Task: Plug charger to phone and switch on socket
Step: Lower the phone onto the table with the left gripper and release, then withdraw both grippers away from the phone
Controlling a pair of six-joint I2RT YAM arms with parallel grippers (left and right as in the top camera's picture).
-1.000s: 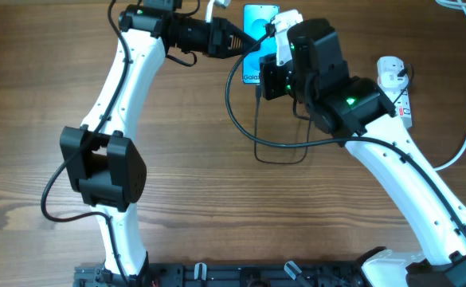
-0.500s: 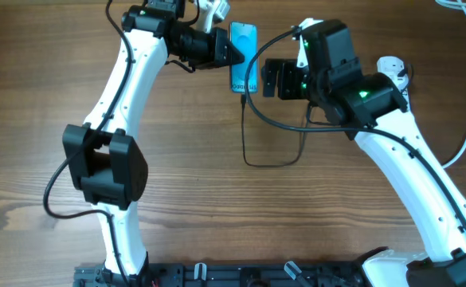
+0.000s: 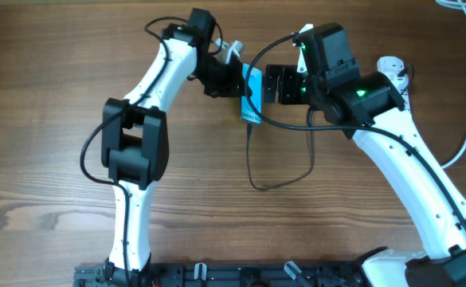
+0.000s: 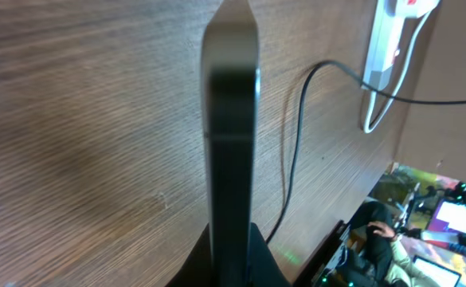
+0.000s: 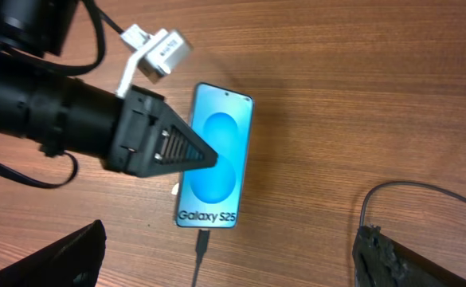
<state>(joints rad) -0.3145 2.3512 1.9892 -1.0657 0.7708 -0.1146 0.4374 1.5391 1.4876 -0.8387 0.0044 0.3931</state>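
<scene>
The left gripper (image 3: 243, 82) clamps the phone (image 3: 252, 96) at one long edge, its screen facing the wide-open right gripper (image 3: 274, 84) just beside it. The long axis lies crosswise to the left gripper; the charger (image 5: 203, 241) connector meets the "Galaxy S25" end.

Overhead: fixed high above, straight down on worktop (image 3: 25, 96), widest view. Left wrist: very close, sighting along phone (image 4: 231, 159) edge, socket (image 4: 388, 48) upper right of frame. Right wrist: moderately near, facing phone screen. All three share phone; overhead, left wrist share socket.
</scene>
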